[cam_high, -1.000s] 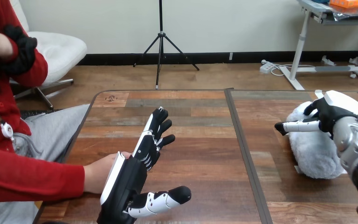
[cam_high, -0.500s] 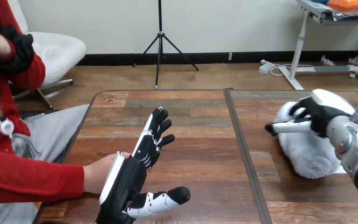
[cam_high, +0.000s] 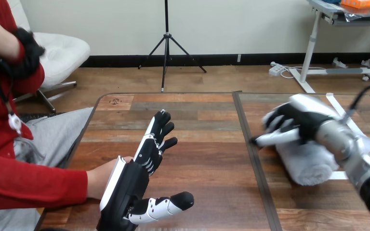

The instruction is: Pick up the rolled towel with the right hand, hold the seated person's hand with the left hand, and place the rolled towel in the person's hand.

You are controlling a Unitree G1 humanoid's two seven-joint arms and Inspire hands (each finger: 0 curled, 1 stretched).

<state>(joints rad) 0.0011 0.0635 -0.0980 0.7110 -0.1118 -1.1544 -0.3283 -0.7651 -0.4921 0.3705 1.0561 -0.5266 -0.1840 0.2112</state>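
Note:
The rolled towel [cam_high: 309, 164], white and fluffy, lies at the table's right side in the head view. My right hand [cam_high: 302, 121] is on its upper left end, fingers curled over the roll and the thumb stretched out along its near side. My left hand [cam_high: 130, 188] stands on edge at the table's near left, open, with straight fingers pointing away from me and the thumb out to the right. The person's hand [cam_high: 99, 178] rests on the table edge against the back of my left hand, partly hidden by it; my fingers are not curled round it.
The wooden table [cam_high: 202, 159] has a dark seam [cam_high: 248, 139] running front to back between my two hands. The person sits at the left edge, with a red-sleeved forearm [cam_high: 29, 185] along the table's near left corner. Strips of white tape on the table peek out under the towel.
My right hand has swung left and closer to me with the towel, which now lies nearer the seam. My left hand and the person's hand have stayed put.

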